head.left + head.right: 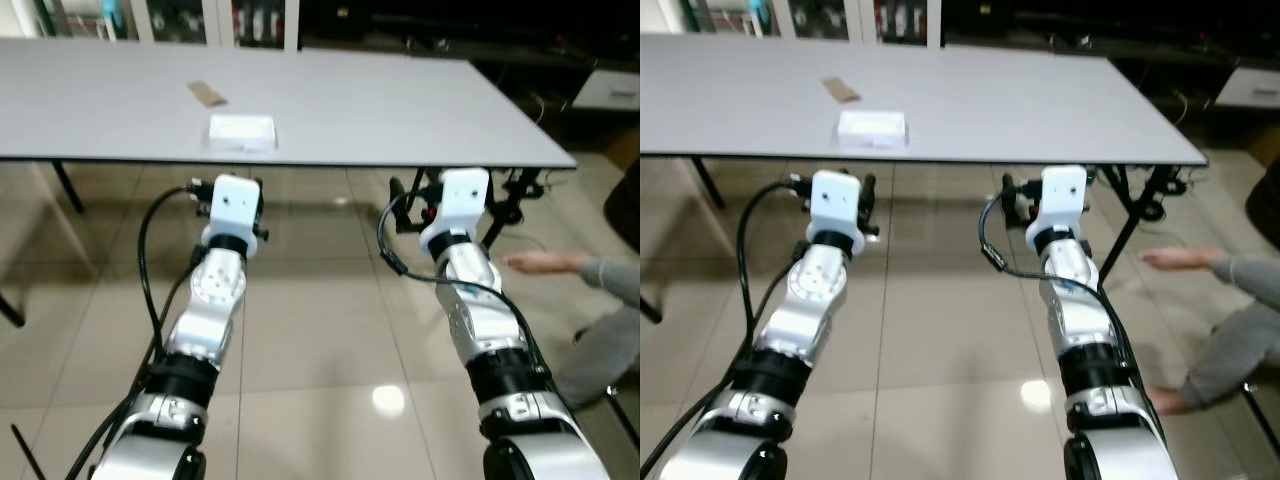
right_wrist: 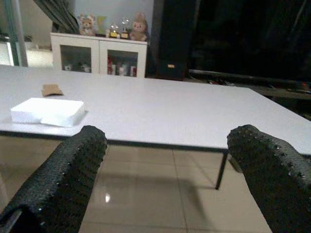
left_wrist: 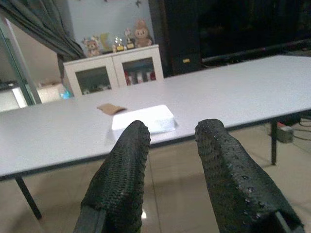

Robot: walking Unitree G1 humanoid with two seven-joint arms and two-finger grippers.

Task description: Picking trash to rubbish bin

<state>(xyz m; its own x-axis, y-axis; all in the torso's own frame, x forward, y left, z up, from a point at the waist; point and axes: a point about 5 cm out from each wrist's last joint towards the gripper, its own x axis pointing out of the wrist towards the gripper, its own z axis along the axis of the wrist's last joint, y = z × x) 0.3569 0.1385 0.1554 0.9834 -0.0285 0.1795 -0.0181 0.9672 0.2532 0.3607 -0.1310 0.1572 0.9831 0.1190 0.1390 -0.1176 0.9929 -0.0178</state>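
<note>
1. Glossy beige floor tiles (image 1: 320,340) are running under a long grey tabletop (image 1: 400,110), and both arms are reaching toward its near edge without yet crossing it.
2. A white foam block (image 1: 242,133) is lying flat just inside the near edge, its long axis running along that edge; a brown cardboard scrap (image 1: 207,93) is sitting a little farther in, toward the left end.
3. The left pincer (image 3: 170,160) is pointing almost straight at the block, its fingers parted by a narrow gap and holding nothing.
4. The right pincer (image 2: 165,184) is spread wide and empty, with the block lying off toward the robot's left.
5. My judgement: the left arm is nearer and better lined up, so the coming reach is turning on it rising over the edge.
6. Wrist views are showing a white cabinet (image 2: 99,53) topped with figurines; head views are showing a person's foot (image 1: 545,263) stretched out low beside the right arm.
</note>
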